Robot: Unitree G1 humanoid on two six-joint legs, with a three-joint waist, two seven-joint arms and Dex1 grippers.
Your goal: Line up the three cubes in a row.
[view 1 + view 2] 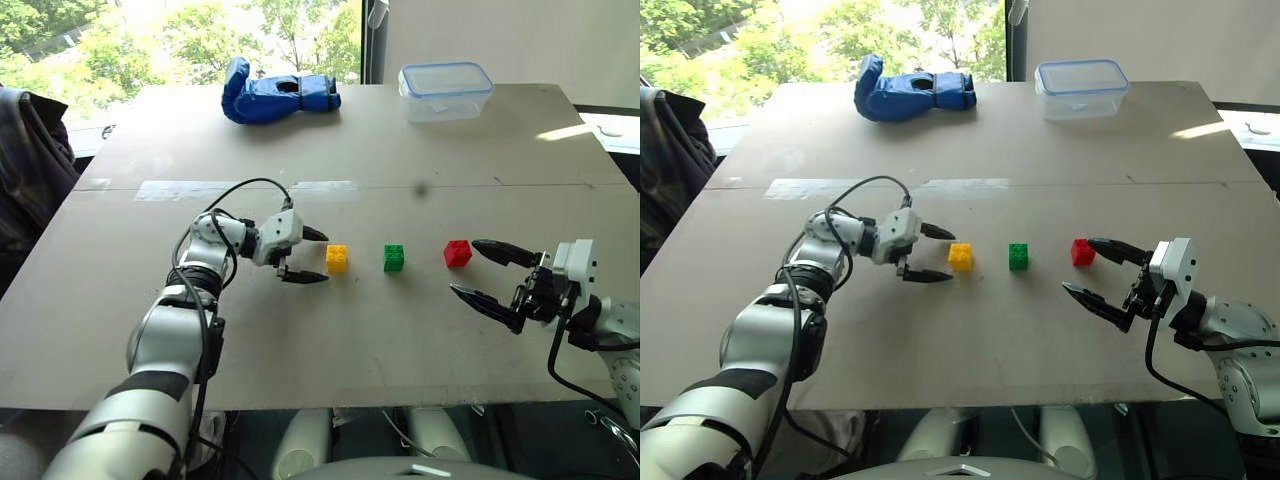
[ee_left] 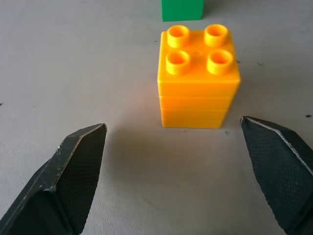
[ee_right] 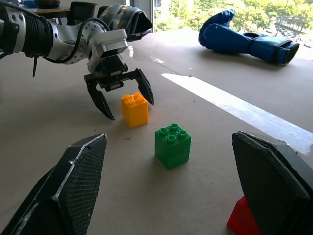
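Note:
Three studded cubes stand in a row on the grey table [image 1: 400, 160]: a yellow cube [image 1: 337, 258] on the left, a green cube [image 1: 394, 257] in the middle, a red cube [image 1: 457, 253] on the right. My left gripper [image 1: 314, 255] is open just left of the yellow cube, its fingertips short of it and not touching. In the left wrist view the yellow cube [image 2: 198, 78] sits ahead of the spread fingers [image 2: 73, 171]. My right gripper [image 1: 488, 270] is open, to the right of the red cube and slightly nearer, holding nothing.
A blue glove [image 1: 275, 93] lies at the table's far edge, left of centre. A clear plastic container [image 1: 445, 90] with a lid stands at the far right. A strip of tape [image 1: 240, 188] runs across the table's seam.

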